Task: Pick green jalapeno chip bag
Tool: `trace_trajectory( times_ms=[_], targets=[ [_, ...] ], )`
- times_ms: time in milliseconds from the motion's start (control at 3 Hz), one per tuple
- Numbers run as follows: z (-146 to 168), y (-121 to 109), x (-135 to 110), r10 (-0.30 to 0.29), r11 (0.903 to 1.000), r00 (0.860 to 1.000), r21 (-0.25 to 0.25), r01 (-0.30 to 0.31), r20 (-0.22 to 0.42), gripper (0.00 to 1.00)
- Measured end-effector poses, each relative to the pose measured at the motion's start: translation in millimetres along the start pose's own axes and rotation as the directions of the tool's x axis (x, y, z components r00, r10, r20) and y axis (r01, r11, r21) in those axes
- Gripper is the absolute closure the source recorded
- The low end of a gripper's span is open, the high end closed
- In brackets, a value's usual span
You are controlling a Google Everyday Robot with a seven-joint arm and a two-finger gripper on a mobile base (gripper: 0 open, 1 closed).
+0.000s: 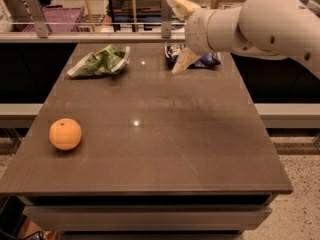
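Observation:
The green jalapeno chip bag [100,61] lies crumpled at the far left of the brown table [165,149], light green with white edges. My gripper [179,33] hangs above the far middle of the table, to the right of the bag and well apart from it. Its two pale fingers [183,60] are spread wide and hold nothing. The white arm comes in from the upper right.
A dark blue chip bag [202,60] lies at the far edge, partly behind my gripper. An orange [65,133] sits near the left edge. A rail [100,28] and a purple crate [60,18] stand behind the table.

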State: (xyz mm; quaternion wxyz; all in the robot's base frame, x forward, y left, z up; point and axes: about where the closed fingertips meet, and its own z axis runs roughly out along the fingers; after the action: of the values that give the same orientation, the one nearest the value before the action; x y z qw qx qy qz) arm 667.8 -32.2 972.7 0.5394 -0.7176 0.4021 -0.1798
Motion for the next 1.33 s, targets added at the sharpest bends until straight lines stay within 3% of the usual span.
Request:
trace_trajectory(
  times_ms=[667, 1333],
  targets=[
    [42.3, 2.9, 1.3, -0.062, 0.9954, 0.99, -0.065, 0.071, 0.126, 0.0],
    [81.4, 0.4, -3.8, -0.105, 0.9892, 0.967, -0.075, 0.125, 0.234, 0.0]
  ],
)
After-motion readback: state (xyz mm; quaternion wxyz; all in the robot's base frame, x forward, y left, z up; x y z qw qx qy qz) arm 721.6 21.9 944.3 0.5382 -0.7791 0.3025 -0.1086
